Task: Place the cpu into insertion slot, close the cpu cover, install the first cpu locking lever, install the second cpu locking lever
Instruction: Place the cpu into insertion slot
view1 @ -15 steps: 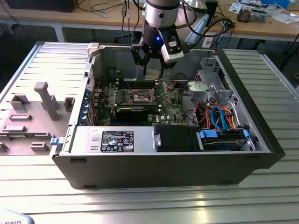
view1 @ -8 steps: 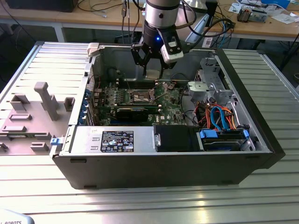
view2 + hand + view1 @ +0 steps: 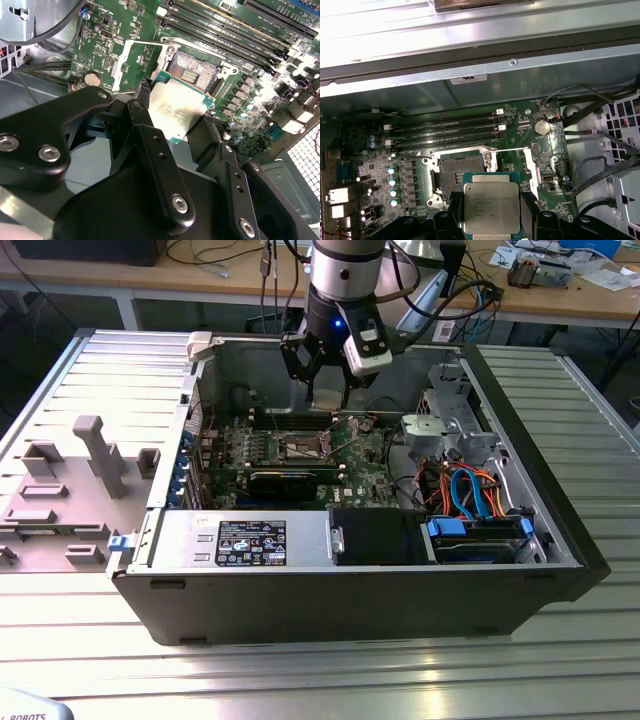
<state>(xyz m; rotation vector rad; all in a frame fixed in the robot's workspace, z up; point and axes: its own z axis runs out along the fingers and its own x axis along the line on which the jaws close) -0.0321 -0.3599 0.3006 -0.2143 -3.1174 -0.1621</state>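
Note:
My gripper (image 3: 325, 390) hangs inside the open computer case, shut on the cpu (image 3: 326, 397), a flat silvery-tan square. In both wrist views the cpu (image 3: 177, 107) (image 3: 491, 207) sits between the black fingers (image 3: 150, 145), above the green circuit board and beside the insertion slot. The insertion slot (image 3: 192, 72) (image 3: 460, 167) (image 3: 300, 445) is bare, with its pin field exposed. The cpu cover (image 3: 119, 67) (image 3: 514, 149), a thin silvery frame, stands swung open off one side of the slot.
Rows of black memory slots (image 3: 445, 132) run just past the socket. A long black card (image 3: 290, 483) lies nearer the front. A drive cage with blue and orange cables (image 3: 470, 490) fills the exterior view's right. A grey fixture (image 3: 90, 460) stands outside the case on the left.

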